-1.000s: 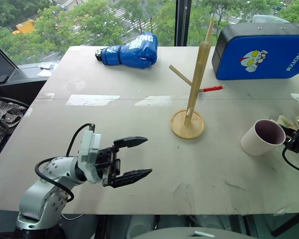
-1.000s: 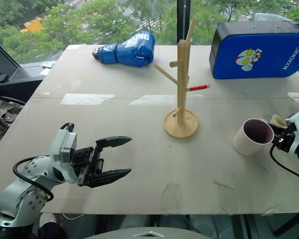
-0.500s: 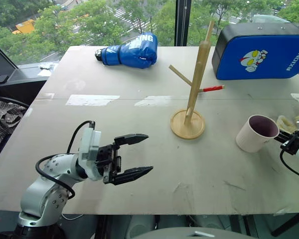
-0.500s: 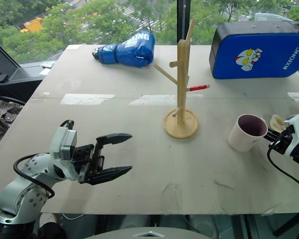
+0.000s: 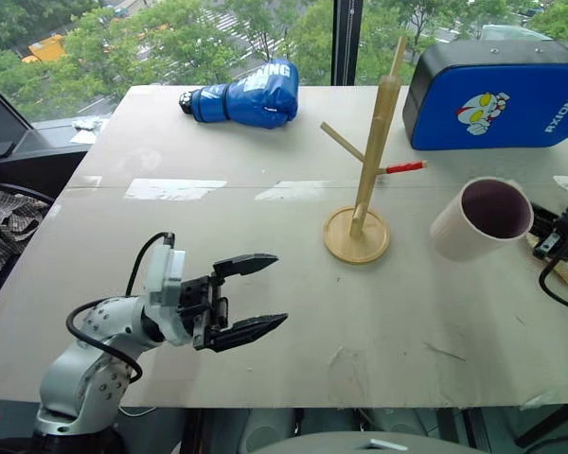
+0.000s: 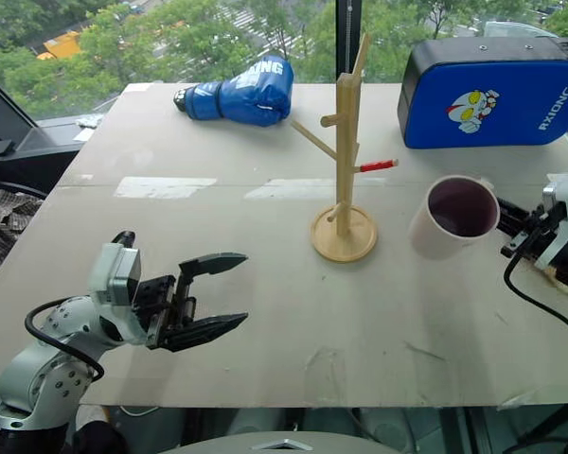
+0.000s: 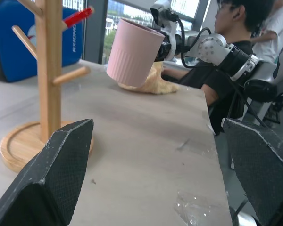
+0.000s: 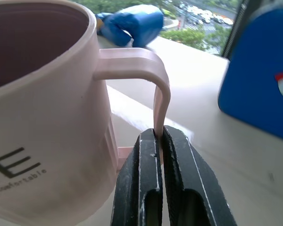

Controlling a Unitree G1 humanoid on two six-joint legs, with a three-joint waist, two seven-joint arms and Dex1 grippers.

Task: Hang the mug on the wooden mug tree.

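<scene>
Right gripper (image 8: 158, 141) pinches the pale pink cylindrical mug (image 6: 452, 216) by its handle, clear of the tabletop (image 5: 265, 284); left gripper (image 5: 249, 295) gapes empty; next, thread the handle onto a peg of the light wooden mug tree (image 5: 371, 165)

The grey table (image 5: 170, 274) carries the wooden mug tree (image 5: 364, 184), a blue boxing glove (image 5: 246, 96), a blue pad (image 5: 492, 95) and perhaps a yellowish towel (image 7: 148, 84).

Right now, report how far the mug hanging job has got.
Done: the right gripper is shut on the handle of the mug, and the mug is off the table, tilted, as the left wrist view shows. In hand: the mug hangs right of the wooden mug tree, apart from it. Left: slipping the handle over a peg. The left gripper hovers open and empty.
</scene>
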